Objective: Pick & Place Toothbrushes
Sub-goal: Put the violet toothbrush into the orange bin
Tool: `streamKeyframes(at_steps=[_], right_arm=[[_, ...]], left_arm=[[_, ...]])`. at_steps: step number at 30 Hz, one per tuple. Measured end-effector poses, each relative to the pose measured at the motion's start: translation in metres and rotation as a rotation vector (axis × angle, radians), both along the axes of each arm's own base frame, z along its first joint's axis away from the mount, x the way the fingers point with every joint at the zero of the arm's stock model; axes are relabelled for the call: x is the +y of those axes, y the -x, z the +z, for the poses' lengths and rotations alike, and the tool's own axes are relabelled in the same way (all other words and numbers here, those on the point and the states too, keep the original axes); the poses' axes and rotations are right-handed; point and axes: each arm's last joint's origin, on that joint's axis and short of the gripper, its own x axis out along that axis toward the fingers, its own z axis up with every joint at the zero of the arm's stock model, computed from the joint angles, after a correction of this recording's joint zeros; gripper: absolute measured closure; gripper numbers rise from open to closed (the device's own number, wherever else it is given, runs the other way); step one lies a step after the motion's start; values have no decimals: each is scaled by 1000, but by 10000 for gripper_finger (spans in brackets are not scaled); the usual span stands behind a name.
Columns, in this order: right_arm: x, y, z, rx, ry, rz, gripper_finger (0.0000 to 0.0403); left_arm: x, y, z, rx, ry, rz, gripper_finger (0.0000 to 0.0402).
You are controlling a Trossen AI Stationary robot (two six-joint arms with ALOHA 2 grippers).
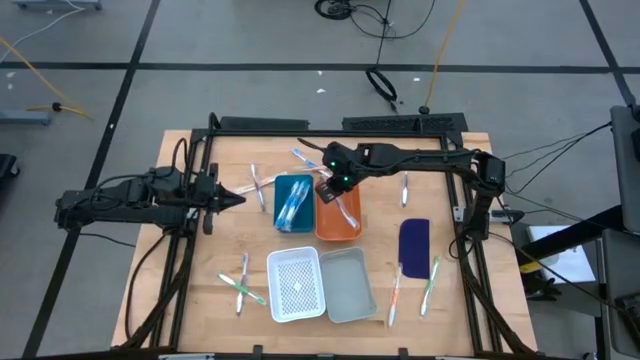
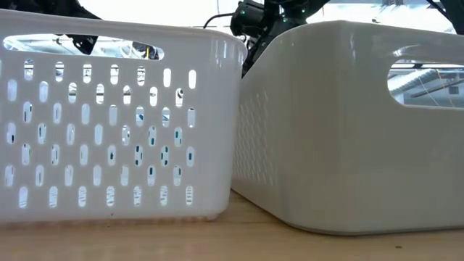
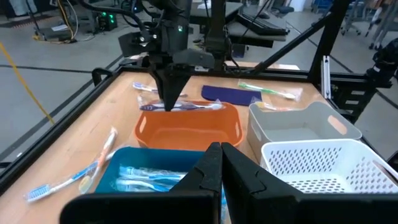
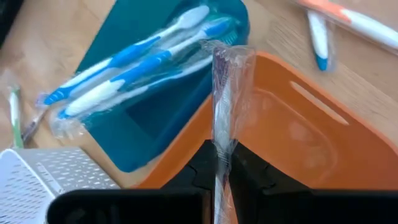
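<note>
Above the orange tray [image 1: 338,218] in the high view, our right gripper [image 1: 331,186] pinches a wrapped toothbrush [image 1: 343,204], presumably to drop it in, while our left gripper [image 1: 233,199] waits pressed shut at the table's left. From the left wrist, that toothbrush [image 3: 180,107] lies level, left-to-right across the tray's far rim; the right wrist shows its long axis [image 4: 225,93] running straight out from the clamped fingers.

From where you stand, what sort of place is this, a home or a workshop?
Most likely a robotics lab or workshop. The wooden table sits in a black metal frame on a bare grey floor with loose cables, and two robot arms work at it.
</note>
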Motion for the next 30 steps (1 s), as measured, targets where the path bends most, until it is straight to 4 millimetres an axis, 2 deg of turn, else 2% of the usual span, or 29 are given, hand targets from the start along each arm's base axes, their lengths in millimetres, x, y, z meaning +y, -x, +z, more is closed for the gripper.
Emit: streamKeyframes(at_steps=[12, 19, 30], right_arm=[[1, -10, -31, 93, -25, 4, 388], [0, -5, -32, 148, 2, -16, 385], [1, -6, -31, 132, -10, 1, 383]], left_arm=[[0, 0, 0, 0, 1, -1, 396], [0, 0, 0, 0, -2, -1, 396], [0, 0, 0, 0, -3, 0, 396]])
